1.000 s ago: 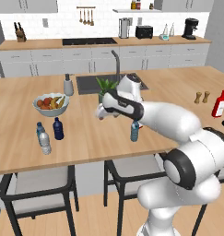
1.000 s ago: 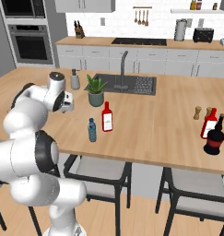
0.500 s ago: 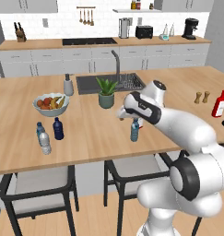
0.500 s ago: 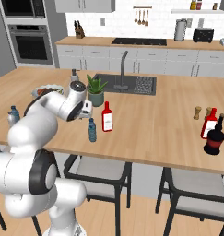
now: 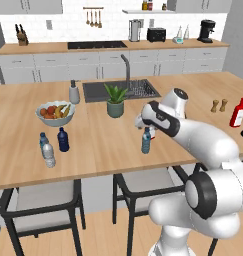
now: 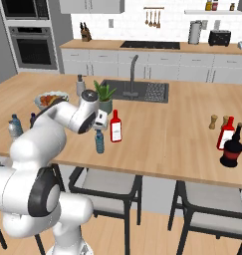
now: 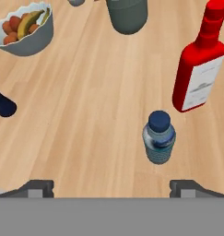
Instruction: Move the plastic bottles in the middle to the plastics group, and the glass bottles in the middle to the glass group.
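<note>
One second shifted your arm right; claw (image 7: 111,186), released and empty, now hovers over the teal bottle (image 7: 159,137) mid-worktop (image 7: 95,115). Grab next.

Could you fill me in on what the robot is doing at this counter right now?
It is sorting bottles. The gripper hovers open above the teal bottle in the middle of the counter, holding nothing. The red bottle stands beside it. The navy bottle stands next to the plastics group near the fruit bowl. The glass group waits at the far end.
</note>
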Controlling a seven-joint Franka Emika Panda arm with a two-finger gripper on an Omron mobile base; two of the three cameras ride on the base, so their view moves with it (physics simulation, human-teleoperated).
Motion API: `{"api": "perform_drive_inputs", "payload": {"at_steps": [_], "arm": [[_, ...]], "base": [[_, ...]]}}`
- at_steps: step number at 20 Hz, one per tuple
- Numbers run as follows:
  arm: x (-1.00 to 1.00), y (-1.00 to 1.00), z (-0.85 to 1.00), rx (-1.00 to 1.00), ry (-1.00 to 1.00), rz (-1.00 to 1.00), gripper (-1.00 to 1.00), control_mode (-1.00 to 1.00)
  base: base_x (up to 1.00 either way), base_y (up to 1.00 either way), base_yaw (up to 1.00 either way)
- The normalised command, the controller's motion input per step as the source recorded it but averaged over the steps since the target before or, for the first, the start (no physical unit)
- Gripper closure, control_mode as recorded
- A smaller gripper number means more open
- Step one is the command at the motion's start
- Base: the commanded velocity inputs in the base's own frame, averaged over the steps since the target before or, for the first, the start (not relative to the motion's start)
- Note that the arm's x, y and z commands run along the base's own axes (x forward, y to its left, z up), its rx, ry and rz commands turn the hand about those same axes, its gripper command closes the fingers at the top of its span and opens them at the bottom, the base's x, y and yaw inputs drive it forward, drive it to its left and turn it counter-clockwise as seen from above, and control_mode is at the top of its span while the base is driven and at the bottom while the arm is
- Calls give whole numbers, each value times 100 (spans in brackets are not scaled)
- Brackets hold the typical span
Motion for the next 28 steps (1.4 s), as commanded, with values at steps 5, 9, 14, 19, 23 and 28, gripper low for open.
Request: {"api": "perform_drive_inputs", "payload": {"at_steps": [5, 9, 14, 19, 23, 28], "arm": [[11, -2, 0, 0, 0, -10, -100, -100], [5, -19, -9, 0, 0, -12, -100, -100], [7, -30, -9, 0, 0, -9, -100, -100], [3, -25, -17, -2, -3, -1, -100, -100], [3, -11, -28, -7, -2, -2, -100, -100], [14, -1, -7, -4, 0, 0, -100, -100]], "base": [[0, 0, 0], [0, 0, 0], [0, 0, 0], [0, 0, 0], [0, 0, 0], [0, 0, 0]]}}
